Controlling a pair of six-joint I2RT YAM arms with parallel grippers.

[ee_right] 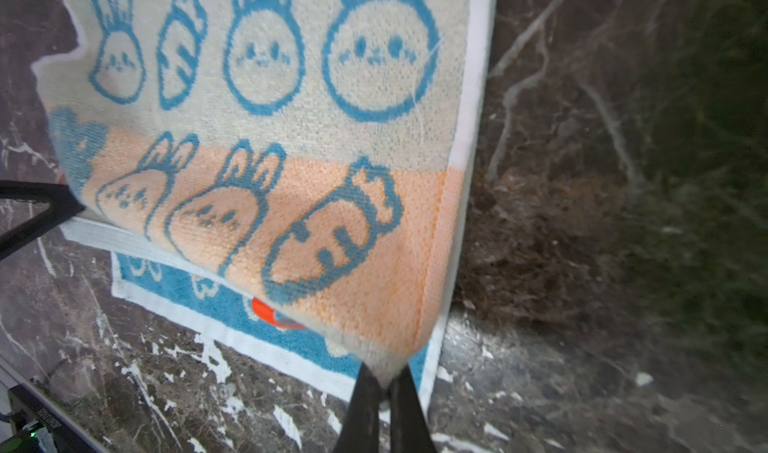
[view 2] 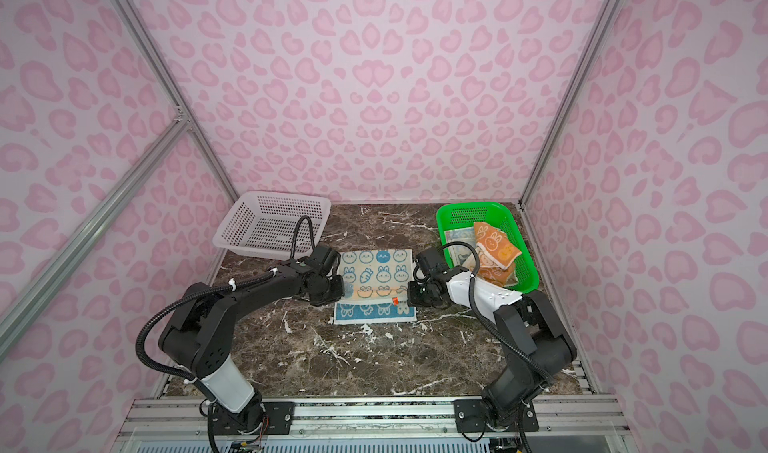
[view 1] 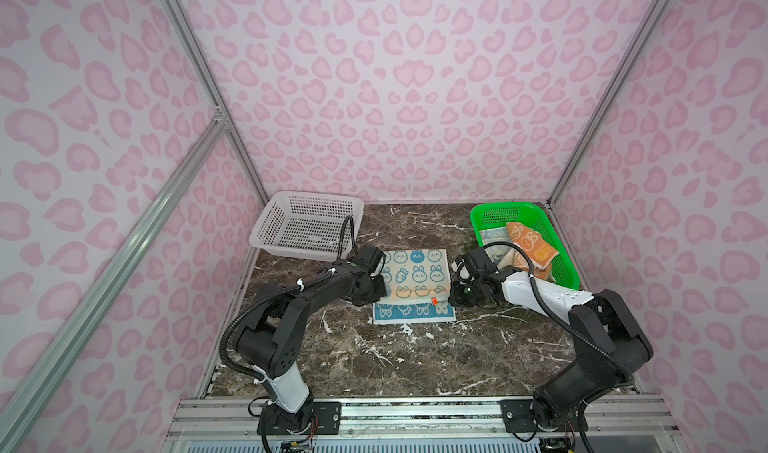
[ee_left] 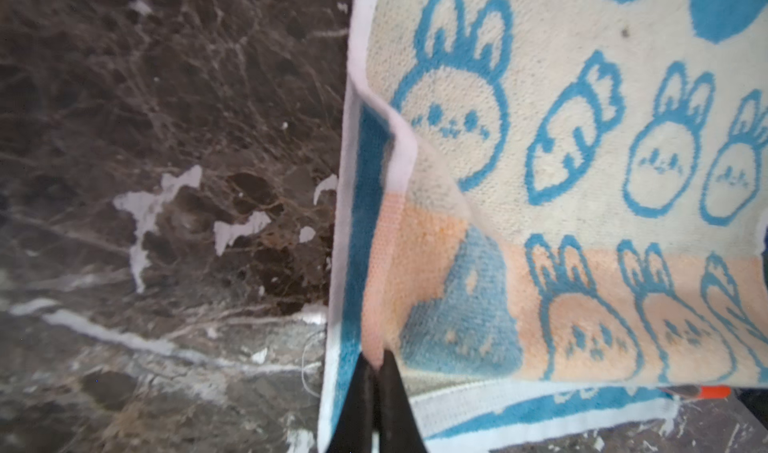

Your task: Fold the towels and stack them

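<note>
A cream towel (view 1: pixel 415 278) (view 2: pixel 376 276) is seen at the middle of the dark marbled table (view 1: pixel 415 359) (view 2: pixel 374 355), between the two arms. It is printed with rows of blue outlined bunnies and carrots, and one solid blue round is set in the far row. A pale orange band is run across it close to its near edge, and it is bordered in white. In the wrist views its looped pile is shown clearly (ee_left: pixel 582 139) (ee_right: pixel 291 76).

Its near left corner is pinched by the left gripper (view 1: pixel 385 293) (view 2: pixel 341 291) (ee_left: pixel 376 363), whose jaws are closed on the cloth. Its near right corner is pinched in the same way by the right gripper (view 1: pixel 451 301) (view 2: pixel 409 299) (ee_right: pixel 384 378). Both corners are held slightly clear of the table, and the edge between them is drawn fairly straight.

Under the raised edge a blue layer (view 1: pixel 413 313) (view 2: pixel 374 313) (ee_left: pixel 353 222) (ee_right: pixel 232 305) with pale bunnies and a white border is laid flat, and a strip of it is shown nearer the robot. A small orange tag (view 1: pixel 434 301) (view 2: pixel 395 301) (ee_right: pixel 270 316) is seen at the near edge.

At the far right a green basket (view 1: pixel 498 207) (view 2: pixel 461 207) is placed, in which an orange towel (view 1: pixel 530 243) (view 2: pixel 496 245) with bunnies is heaped on a pale towel (view 1: pixel 492 237) (view 2: pixel 457 237). At the far left a white basket (view 1: pixel 316 197) (view 2: pixel 282 196) is set.
</note>
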